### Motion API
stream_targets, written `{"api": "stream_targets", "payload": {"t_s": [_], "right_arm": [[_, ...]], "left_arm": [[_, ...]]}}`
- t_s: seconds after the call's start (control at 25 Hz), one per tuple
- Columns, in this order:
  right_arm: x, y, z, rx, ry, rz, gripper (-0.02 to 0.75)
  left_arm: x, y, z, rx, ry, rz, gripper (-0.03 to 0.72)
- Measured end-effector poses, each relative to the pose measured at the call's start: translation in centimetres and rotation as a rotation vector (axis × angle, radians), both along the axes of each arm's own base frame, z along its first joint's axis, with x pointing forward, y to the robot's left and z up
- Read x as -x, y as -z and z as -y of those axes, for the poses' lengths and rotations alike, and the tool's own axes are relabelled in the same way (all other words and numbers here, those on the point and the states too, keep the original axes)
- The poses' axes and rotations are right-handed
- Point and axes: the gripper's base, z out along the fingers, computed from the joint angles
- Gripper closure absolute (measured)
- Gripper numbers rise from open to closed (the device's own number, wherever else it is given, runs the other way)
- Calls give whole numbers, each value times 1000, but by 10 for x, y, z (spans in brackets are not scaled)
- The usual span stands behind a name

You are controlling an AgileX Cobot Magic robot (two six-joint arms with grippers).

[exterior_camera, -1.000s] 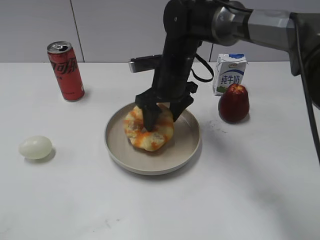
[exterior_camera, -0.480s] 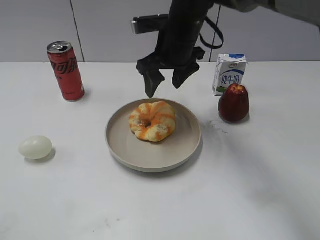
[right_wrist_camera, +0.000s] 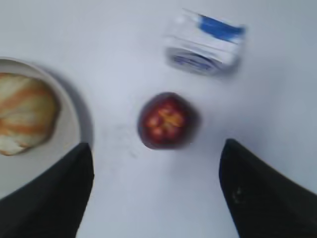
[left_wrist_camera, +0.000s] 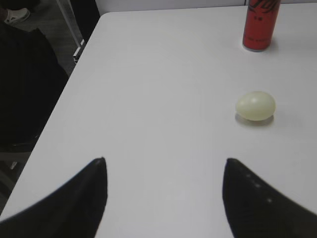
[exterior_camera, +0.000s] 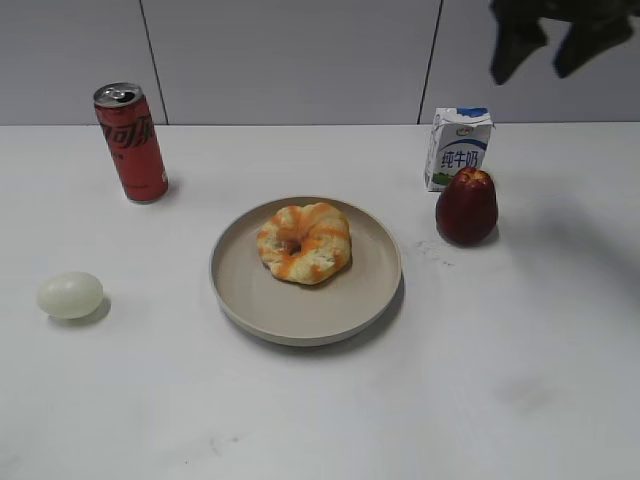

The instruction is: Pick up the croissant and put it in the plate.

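Observation:
The croissant (exterior_camera: 303, 243), pale cream with orange stripes, lies in the round beige plate (exterior_camera: 372, 285) in the middle of the table. It also shows at the left edge of the right wrist view (right_wrist_camera: 25, 119), on the plate (right_wrist_camera: 59, 148). My right gripper (exterior_camera: 548, 48) is open and empty, high at the top right, far above the table; in its own view (right_wrist_camera: 156, 148) it hangs over a red apple. My left gripper (left_wrist_camera: 165, 161) is open and empty over bare table near the left edge.
A red soda can (exterior_camera: 131, 142) stands at the back left and a pale egg (exterior_camera: 70, 295) lies at the left. A milk carton (exterior_camera: 458, 148) and a red apple (exterior_camera: 466, 206) stand right of the plate. The table's left edge (left_wrist_camera: 64, 99) drops off.
My right gripper let go of the croissant in the plate, rose, and moved up and to the right. The croissant stays in the plate.

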Motion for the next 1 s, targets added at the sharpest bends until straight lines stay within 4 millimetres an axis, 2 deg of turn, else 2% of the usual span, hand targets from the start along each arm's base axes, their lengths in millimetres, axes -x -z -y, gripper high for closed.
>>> {"api": "stream_targets", "payload": {"t_s": [0.12, 0.2, 0.36, 0.44, 0.6, 0.76, 1.0], "right_arm": [[28, -12, 36, 20, 71, -10, 144], [56, -19, 49, 41, 93, -20, 146], [120, -19, 60, 73, 98, -55, 146], [159, -20, 63, 72, 99, -49, 146], [227, -11, 71, 66, 104, 23, 146], [288, 7, 77, 49, 110, 130, 146], [358, 38, 84, 22, 117, 304, 148]], "left_arm": [[0, 0, 0, 0, 0, 0, 136], [0, 0, 0, 0, 0, 0, 136], [0, 0, 0, 0, 0, 0, 136], [0, 0, 0, 0, 0, 0, 136], [0, 0, 0, 0, 0, 0, 136], [0, 0, 0, 0, 0, 0, 136], [0, 0, 0, 0, 0, 0, 136]]}}
